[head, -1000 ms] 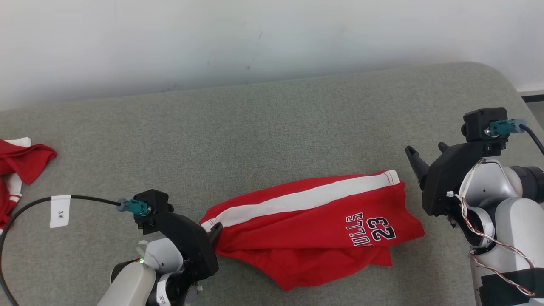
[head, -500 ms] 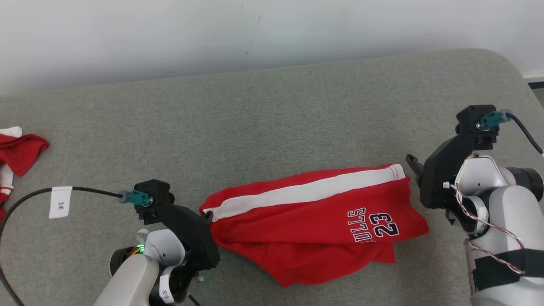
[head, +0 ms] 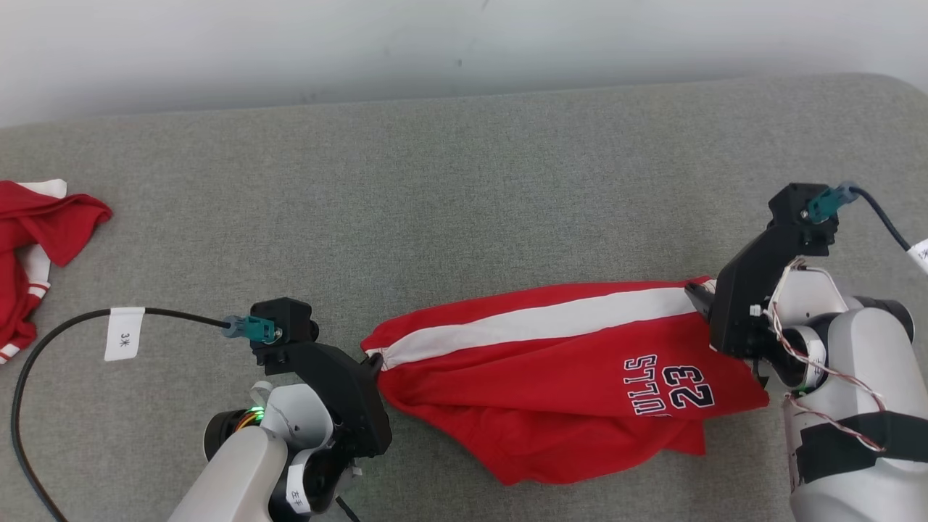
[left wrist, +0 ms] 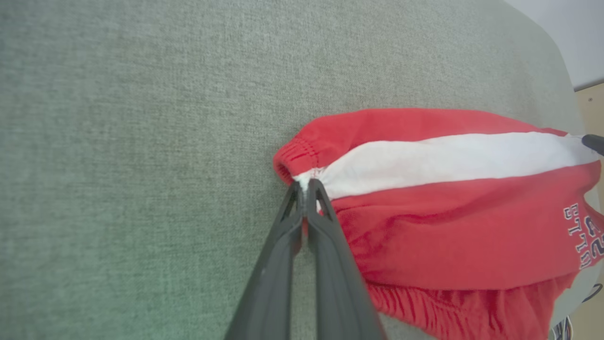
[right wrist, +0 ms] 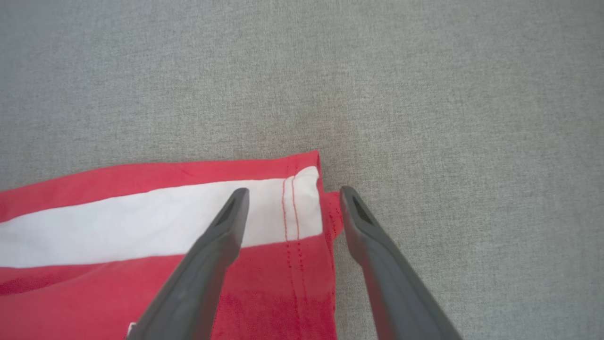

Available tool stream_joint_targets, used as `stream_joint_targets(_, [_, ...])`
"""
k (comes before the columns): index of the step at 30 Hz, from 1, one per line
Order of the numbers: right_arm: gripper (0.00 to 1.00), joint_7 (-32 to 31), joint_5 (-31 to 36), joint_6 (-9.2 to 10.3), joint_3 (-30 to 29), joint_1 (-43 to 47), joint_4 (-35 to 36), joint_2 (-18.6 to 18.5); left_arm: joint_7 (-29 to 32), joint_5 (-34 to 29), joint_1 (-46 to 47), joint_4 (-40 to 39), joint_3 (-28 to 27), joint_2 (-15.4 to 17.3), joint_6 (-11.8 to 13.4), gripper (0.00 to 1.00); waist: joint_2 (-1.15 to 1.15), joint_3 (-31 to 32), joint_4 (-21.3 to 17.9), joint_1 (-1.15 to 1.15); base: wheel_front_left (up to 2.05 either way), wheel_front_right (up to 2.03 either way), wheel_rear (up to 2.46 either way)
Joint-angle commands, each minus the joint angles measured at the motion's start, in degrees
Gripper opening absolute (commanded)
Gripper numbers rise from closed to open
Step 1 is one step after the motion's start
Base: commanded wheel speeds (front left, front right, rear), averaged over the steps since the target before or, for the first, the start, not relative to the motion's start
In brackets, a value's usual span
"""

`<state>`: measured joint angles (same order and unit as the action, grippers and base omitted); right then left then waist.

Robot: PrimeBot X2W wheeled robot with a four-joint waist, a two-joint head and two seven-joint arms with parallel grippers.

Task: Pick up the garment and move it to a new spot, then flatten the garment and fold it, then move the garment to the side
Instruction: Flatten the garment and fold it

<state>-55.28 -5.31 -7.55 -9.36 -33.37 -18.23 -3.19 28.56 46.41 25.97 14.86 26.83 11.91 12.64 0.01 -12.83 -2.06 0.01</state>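
Red shorts in clamped left hand; right hand, wrist view, spread astride hem.

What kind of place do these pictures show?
Probably an indoor test room for folding clothes, though I am not sure: a grey padded surface stands against a plain white wall, with red shorts on it and a tagged cable.

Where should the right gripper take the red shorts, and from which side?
Grip the hemmed corner of the red shorts where the white stripe ends, coming from the right end with the right gripper open astride that edge. The corner lies flat on the grey cushion, and the left gripper is shut on the waistband end opposite.
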Motion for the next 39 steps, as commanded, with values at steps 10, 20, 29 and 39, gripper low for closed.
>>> stream_joint_targets(10, [0.00, 0.1, 0.7, 0.13, 1.0, 2.1, 2.0, 0.4, -1.0, 0.3, 0.6, 0.4, -0.1, 0.1, 0.2, 0.00, -0.01, 0.5, -0.6, -0.01, 0.00, 0.00, 0.00])
stream_joint_targets(20, [0.00, 6.2, -0.5, 0.13, 1.5, 0.0, 3.4, 0.1, -6.6, -0.3, 2.7, -0.7, -2.0, -0.6, -1.1, 0.00, -0.01, 0.3, -0.6, -0.01, 0.00, 0.00, 0.00])
stream_joint_targets(29, [0.00, 17.0, -8.0, 0.13, 2.9, -10.4, 2.4, -0.1, -9.5, 0.5, 13.9, -0.4, -6.0, -0.1, -3.6, 0.00, -0.01, -4.3, -1.3, -0.01, 0.00, 0.00, 0.00])
stream_joint_targets(39, [0.00, 34.1, -7.8, 0.13, 4.2, -31.0, -6.2, -3.4, -17.7, -2.2, 33.7, 4.2, -9.5, -0.5, -7.9, 0.00, -0.01, -7.0, -1.9, -0.01, 0.00, 0.00, 0.00])
